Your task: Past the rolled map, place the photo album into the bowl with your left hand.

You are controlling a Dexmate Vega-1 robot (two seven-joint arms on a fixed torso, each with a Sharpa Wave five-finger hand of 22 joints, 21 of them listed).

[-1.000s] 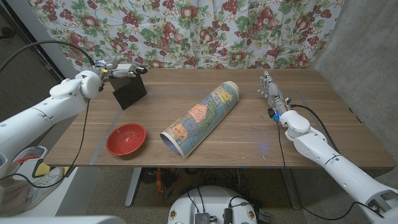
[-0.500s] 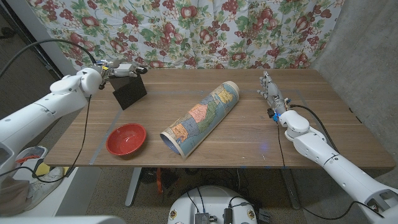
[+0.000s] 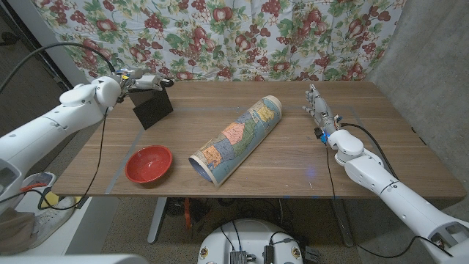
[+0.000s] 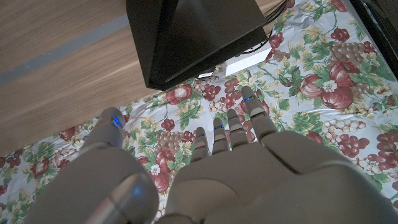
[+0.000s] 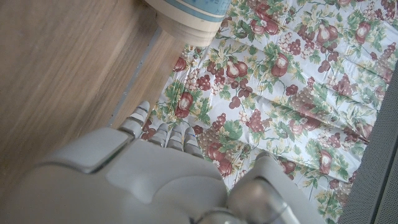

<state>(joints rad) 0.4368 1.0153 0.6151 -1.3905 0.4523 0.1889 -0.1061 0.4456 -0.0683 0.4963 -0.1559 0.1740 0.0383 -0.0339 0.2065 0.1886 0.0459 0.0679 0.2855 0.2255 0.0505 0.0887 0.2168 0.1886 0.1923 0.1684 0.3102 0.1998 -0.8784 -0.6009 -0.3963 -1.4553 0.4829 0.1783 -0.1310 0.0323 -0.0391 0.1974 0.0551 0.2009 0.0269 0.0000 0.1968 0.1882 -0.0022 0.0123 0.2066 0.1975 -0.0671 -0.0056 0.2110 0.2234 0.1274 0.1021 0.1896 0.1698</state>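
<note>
we see the black photo album (image 3: 152,108) standing tilted at the far left of the bench (image 3: 293,158), close to the far edge, with its top corner up by the left robot hand (image 3: 143,81). from the head view we cannot tell whether that robot hand grips the album or only touches it; in the left wrist view the left robot hand (image 4: 205,168) has its fingers (image 4: 249,115) stretched out and a little apart, nothing between them, with the photo album (image 4: 193,37) just past the fingertips.

the red bowl (image 3: 149,163) sits near the front left of the bench, well apart from the album. the rolled map (image 3: 237,137) lies slantwise across the middle, its near end just beside the bowl and its far end pointing to the far right.

the right robot hand (image 3: 318,107) hovers edge-on above the far right of the bench, fingers straight and holding nothing. a flowered curtain (image 3: 220,37) hangs behind the bench.
</note>
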